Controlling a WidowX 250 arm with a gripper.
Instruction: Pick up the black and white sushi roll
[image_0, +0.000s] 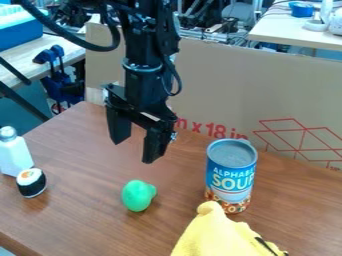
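Camera view. The black gripper (136, 151) was noted above the wooden tabletop (87, 205), suspended from the black arm (144, 60), which entered the view at the top edge. Its two fingers (157, 142) were observed to be spread wide, pointed downward, with a broad gap between them. The fingertips were held off the green object (138, 195), which was located on the tabletop nearest to the gripper, lower in the view and in front of it. A smooth, rounded body with a small bulge on one side was recorded for this object

Toward the right of the view, a soup can (231, 172) was found standing upright, its blue label turned to the camera and its grey lid uppermost. A soft yellow item (217, 232) was positioned in front of the can and was cut off by the bottom edge; its raised tip overlapped the foot of the can in the view, though contact could not be determined. A dark line was seen on its lower right part

Near the left edge, a white bottle (15, 155) with a grey cap was stood upright. A sushi roll (31, 183), dark around the side with a white and orange top, was placed just beside it. Behind the tabletop, a cardboard panel (220, 90) marked with red lines was set upright
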